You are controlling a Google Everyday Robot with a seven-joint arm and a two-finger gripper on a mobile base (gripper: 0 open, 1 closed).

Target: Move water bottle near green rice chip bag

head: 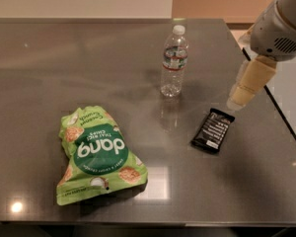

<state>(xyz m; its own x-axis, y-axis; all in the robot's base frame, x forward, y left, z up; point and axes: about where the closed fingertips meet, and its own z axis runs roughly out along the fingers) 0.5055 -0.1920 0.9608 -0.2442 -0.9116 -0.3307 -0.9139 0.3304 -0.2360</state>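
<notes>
The water bottle point(173, 61) stands upright near the middle back of the dark table, clear and ribbed with a white cap and a red, white and blue label. The green rice chip bag point(97, 153) lies flat at the front left, its "dang" circle upside down to me. My gripper point(242, 94) hangs at the right, over the table just above and right of a black bar, well right of the bottle and touching nothing.
A small black wrapped bar point(213, 130) lies right of centre, between the bottle and the gripper. The table's right edge point(276, 107) runs diagonally under the arm point(281, 23). A wall stands behind the table's back edge.
</notes>
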